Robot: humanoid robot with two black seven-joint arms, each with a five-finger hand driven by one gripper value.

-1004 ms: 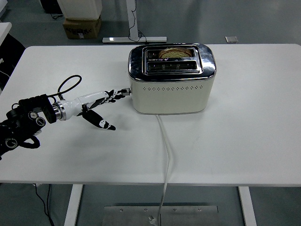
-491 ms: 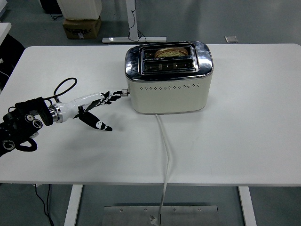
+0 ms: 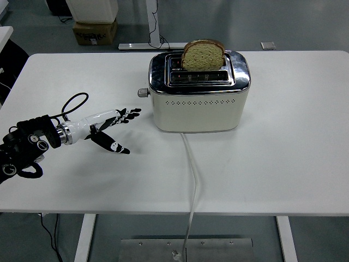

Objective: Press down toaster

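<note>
Toaster [image 3: 198, 97] on your table [image 3: 294, 153] has bread [image 3: 203, 55] standing high in its far slot; your left hand [image 3: 112, 126] hovers beside its lever [image 3: 143, 93], fingers spread, apart from it.

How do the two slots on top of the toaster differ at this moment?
The far slot holds a bread slice standing up high above the toaster; the near slot shows no bread. The far slot is mostly hidden by the slice; the near slot looks dark and open. Both run side by side across the chrome top.
</note>
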